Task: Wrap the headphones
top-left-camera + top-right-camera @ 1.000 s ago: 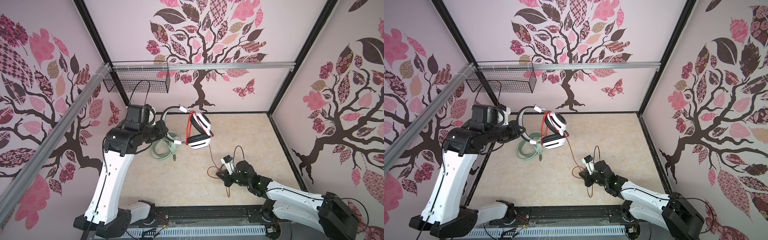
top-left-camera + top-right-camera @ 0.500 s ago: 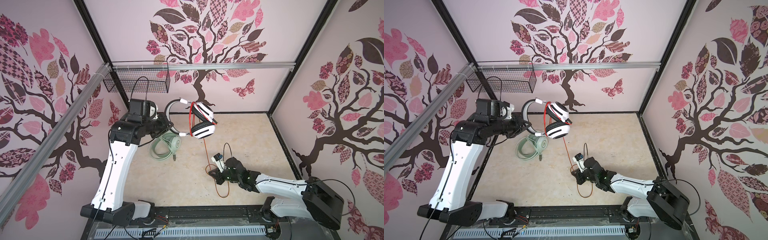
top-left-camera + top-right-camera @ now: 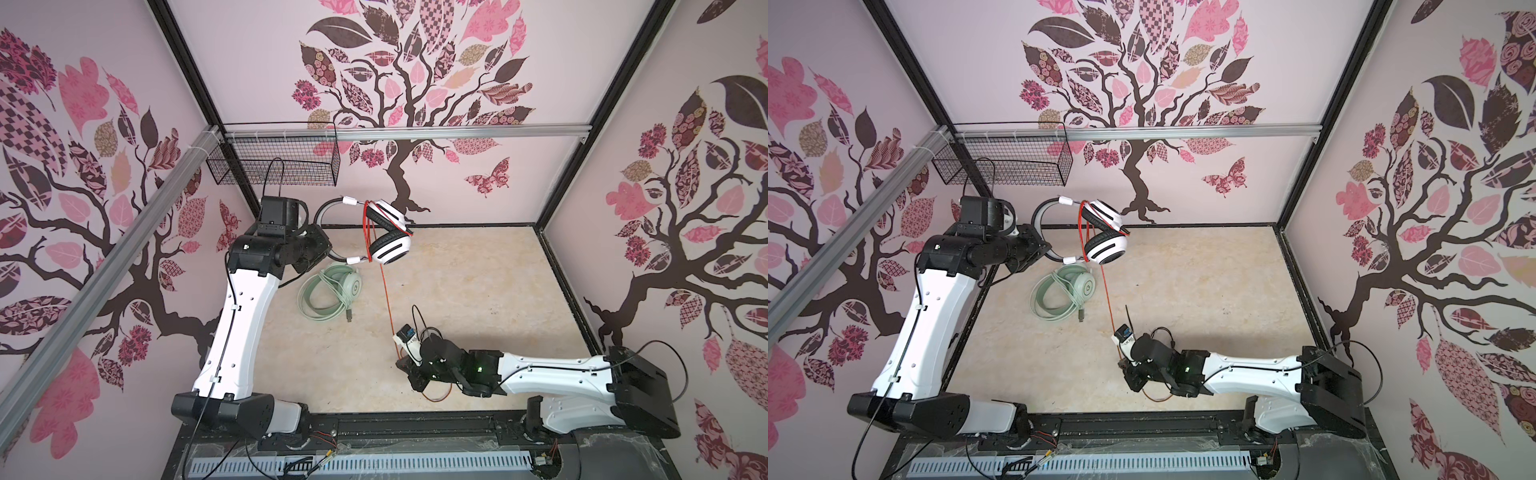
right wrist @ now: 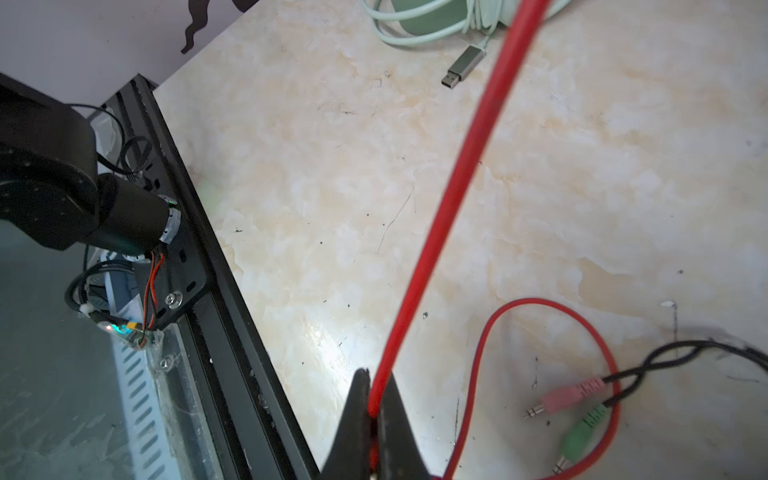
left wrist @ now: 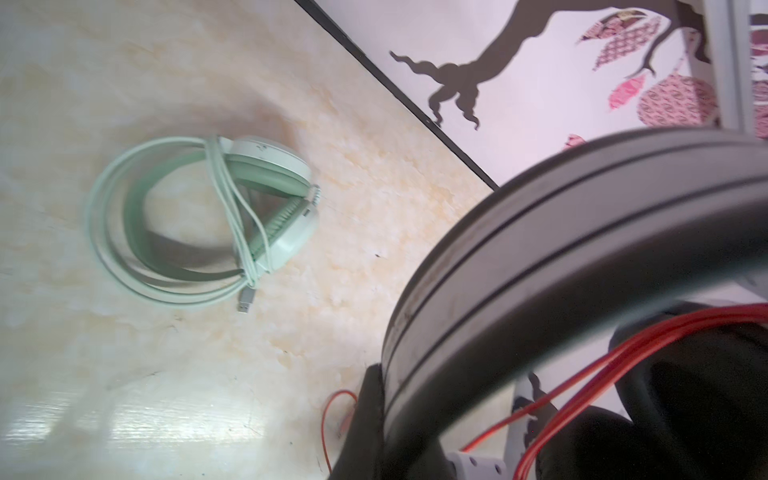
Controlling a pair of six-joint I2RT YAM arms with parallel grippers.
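- Left gripper (image 3: 321,250): I have it pinched shut on the grey headband (image 5: 540,257) of the white and black headset (image 3: 390,248), which hangs in the air near the back wall, above the table (image 3: 478,291).
- The mint-green headset (image 3: 330,291) lies on the table near that gripper, its pale cable wound around it.
- My right gripper (image 4: 376,401) is clamped on the orange-red cable (image 4: 457,187), which runs straight up to the lifted headset.
- Its pink plug (image 4: 569,392) and green plug (image 4: 582,430) lie on the table.
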